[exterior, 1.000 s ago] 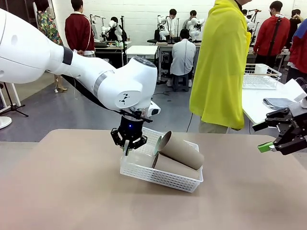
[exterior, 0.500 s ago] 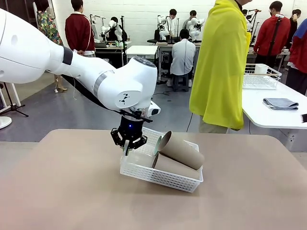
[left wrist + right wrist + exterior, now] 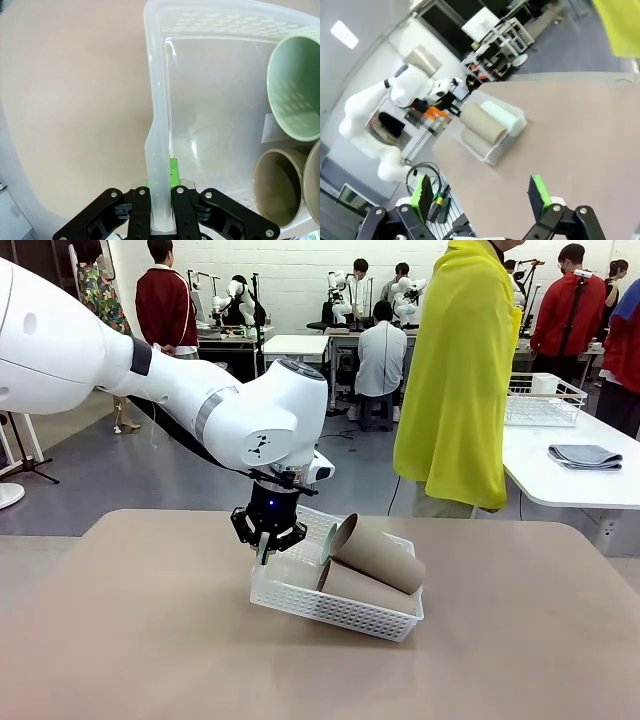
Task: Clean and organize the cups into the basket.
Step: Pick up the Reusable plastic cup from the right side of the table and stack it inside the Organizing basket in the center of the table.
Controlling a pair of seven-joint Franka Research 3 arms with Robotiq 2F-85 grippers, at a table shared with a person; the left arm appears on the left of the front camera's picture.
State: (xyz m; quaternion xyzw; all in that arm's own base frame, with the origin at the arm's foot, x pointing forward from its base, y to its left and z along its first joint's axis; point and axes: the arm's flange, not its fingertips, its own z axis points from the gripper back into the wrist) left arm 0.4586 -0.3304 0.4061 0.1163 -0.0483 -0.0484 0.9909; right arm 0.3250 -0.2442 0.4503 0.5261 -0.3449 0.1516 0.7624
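Left end effector (image 3: 161, 210) clenched on the basket (image 3: 330, 610) rim; right end effector (image 3: 482, 195) released. Top brown cup (image 3: 380, 555) overhangs, likely rolls out if tilted.

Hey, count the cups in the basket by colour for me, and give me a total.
Kraft-brown cups: 2
Mint green cup: 1
Total: 3, all lying in the white basket, whose rim the left gripper grips.

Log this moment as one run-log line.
left hand: shut on basket rim | right hand: open, away | cups: three in basket
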